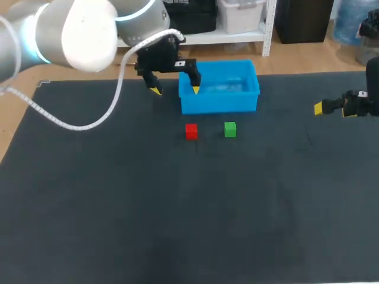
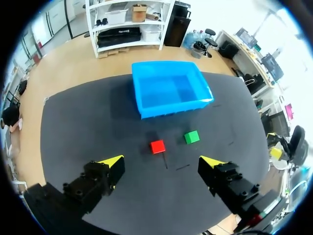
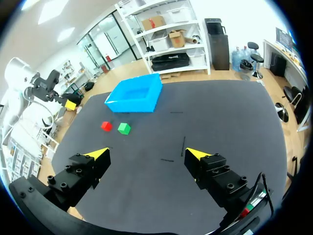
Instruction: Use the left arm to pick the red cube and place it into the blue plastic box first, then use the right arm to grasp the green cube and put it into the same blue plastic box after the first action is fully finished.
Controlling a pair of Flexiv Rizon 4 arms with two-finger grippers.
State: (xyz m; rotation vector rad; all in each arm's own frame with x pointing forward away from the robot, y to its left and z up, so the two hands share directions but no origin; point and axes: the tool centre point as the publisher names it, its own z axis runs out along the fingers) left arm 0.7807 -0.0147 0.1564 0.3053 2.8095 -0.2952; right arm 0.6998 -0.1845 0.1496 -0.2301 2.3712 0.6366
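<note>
Head view | red cube [image 1: 190, 131], green cube [image 1: 230, 129] lay just before blue plastic box [image 1: 219, 105], neither inside | left gripper [image 1: 175, 89] splayed, empty, near box | right gripper [image 3: 147, 154] splayed, empty, well apart | judged: both placements outstanding

"What sort of place is this?"

"A robotics lab, I'd say. Two robot arms share one table [image 1: 177, 225]. The left arm [image 1: 77, 29] is thick and grey-white, with a lit blue ring at its joint."

"Could be a factory."

"Hardly. The table is covered with a plain dark mat, and on it sit only a red cube [image 1: 190, 131], a green cube [image 1: 230, 129] and a blue box [image 1: 219, 106]. Those look like practice pieces, not goods. The left gripper [image 2: 162, 161] and right gripper [image 3: 147, 154] are two-finger ones with yellow tips, and a white cable [image 1: 112, 106] loops loose off the left arm above the mat."
</note>
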